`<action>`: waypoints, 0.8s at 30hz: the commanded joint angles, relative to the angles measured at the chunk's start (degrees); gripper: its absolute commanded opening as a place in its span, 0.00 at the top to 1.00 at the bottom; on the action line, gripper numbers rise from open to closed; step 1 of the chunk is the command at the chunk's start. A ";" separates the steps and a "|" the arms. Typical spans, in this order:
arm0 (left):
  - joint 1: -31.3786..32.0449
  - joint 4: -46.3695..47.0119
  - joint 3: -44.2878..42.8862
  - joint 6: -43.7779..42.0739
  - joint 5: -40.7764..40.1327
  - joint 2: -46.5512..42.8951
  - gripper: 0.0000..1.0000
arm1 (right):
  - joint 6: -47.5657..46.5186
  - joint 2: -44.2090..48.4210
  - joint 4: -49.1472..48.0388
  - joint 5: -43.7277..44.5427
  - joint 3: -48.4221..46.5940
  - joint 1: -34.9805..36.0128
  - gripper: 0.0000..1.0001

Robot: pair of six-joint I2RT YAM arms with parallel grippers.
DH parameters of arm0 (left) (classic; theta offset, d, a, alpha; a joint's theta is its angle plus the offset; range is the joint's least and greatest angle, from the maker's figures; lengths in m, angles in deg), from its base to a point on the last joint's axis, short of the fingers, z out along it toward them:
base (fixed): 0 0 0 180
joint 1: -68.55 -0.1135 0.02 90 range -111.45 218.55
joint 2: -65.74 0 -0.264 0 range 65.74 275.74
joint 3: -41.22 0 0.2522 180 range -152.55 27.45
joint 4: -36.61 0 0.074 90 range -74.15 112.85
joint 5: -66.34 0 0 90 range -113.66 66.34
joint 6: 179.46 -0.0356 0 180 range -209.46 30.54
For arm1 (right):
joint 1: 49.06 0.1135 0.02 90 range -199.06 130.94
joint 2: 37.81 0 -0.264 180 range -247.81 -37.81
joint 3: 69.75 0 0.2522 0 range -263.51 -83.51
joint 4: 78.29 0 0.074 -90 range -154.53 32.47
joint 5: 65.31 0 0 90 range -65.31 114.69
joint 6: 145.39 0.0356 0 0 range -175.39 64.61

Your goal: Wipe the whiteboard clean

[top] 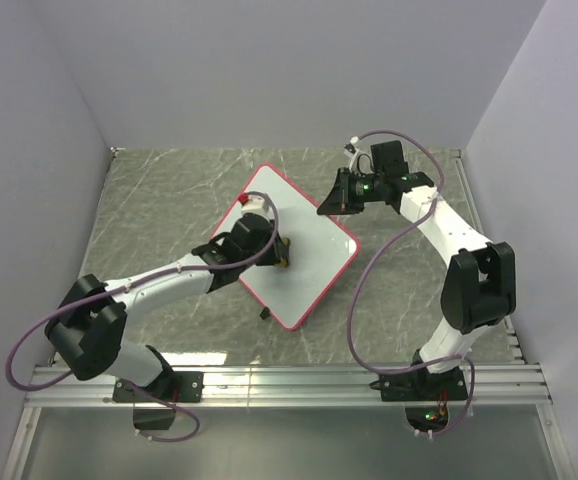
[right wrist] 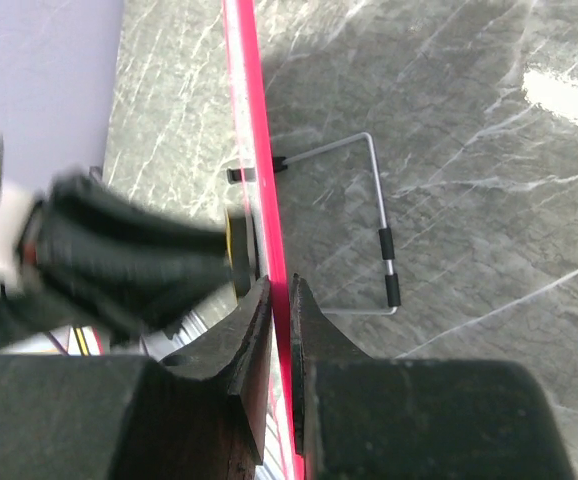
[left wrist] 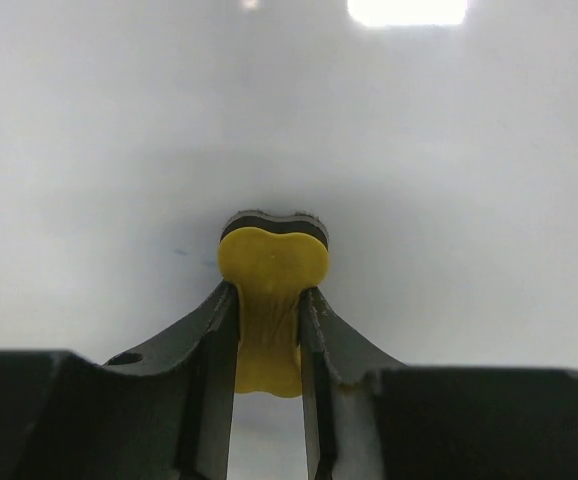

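Left pincer [left wrist: 269, 300] of mine clamps the yellow eraser [left wrist: 272, 258], its black face against the whiteboard [top: 314, 262]. Right pincer [right wrist: 280, 292], jaws narrow, nips the board's red rim [right wrist: 252, 120] at its far right edge. The whiteboard lies askew mid-desk [top: 159, 190]; a wire stand [right wrist: 381, 220] shows beside the rim.

Bright overhead light glares off the whiteboard [left wrist: 289, 120] and table [right wrist: 469, 150].

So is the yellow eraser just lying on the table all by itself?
No, the left end effector is shut on the yellow eraser, holding it against the whiteboard.
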 commanded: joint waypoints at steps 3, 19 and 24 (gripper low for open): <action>-6.64 -0.22 3.10 -1.39 -4.70 4.79 1.00 | 3.14 3.98 2.66 -1.91 1.65 1.83 1.00; -15.96 -2.15 5.48 -1.92 -5.23 3.84 1.00 | 2.09 6.00 4.07 -0.68 2.00 1.83 1.00; -16.05 -7.07 0.40 -2.27 -5.41 -0.65 1.00 | 2.35 6.35 3.89 0.02 2.01 1.83 1.00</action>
